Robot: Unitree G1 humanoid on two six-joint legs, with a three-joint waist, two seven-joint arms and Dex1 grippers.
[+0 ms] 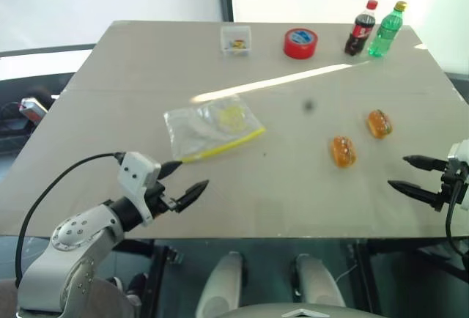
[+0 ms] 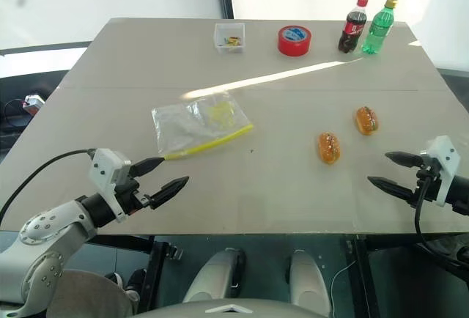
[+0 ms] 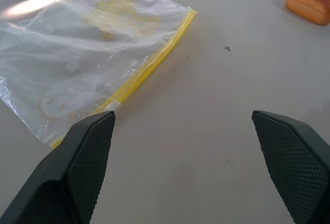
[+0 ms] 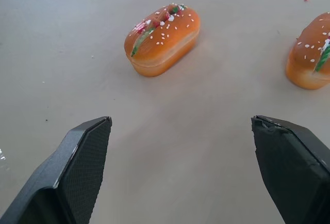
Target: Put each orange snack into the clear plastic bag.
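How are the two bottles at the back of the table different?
The cola bottle is dark with a red cap and red label; the green bottle is see-through green with a gold cap. The cola bottle stands to the left, nearer the red tape roll, and the green bottle is about as tall. Both stand upright, side by side, caps on.

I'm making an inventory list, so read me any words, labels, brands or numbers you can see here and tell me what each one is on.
No text can be read.
Dark cola bottle: red label, lettering too small.
Green bottle: label too blurred.
Red tape roll: blue-and-white mark in its centre, unreadable.
Clear plastic bag: faint yellow print, no legible words.
Small clear box: no label visible.
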